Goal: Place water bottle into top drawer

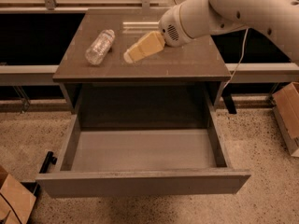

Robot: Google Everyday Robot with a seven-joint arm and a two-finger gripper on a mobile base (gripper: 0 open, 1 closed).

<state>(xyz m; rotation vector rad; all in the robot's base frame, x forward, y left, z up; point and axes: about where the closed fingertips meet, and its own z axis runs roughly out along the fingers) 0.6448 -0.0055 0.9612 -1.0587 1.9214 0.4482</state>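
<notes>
Hand: my hand (132,55) hangs well above the middle of the desk top. Its tan tip points left toward the bottle, and I cannot tell whether it is apart or together.
Drawer: the drawer (140,183) is the thing nearest me. It is pulled well out from under the desk, with its plain grey front panel facing me and its grey inner floor in full view.
Floor: the speckled floor (261,171) runs under and around the drawer.
Boxes: one cardboard box (14,202) sits at the lower left corner of my view. Another brown box (287,111) sits at the right edge.
Desk: the desk (187,64) has a brown top and stands directly above the open drawer.
Bottle: the bottle (100,46) lies on its side on the left part of the desk top, with its cap end pointing away from me. It is below the hand's tip and to its left, and it is outside the drawer.
Arm: the white arm (243,6) comes in from the upper right and crosses the far right part of the desk.
Cable: a thin white cable (241,55) hangs from the arm down past the desk's right edge.
</notes>
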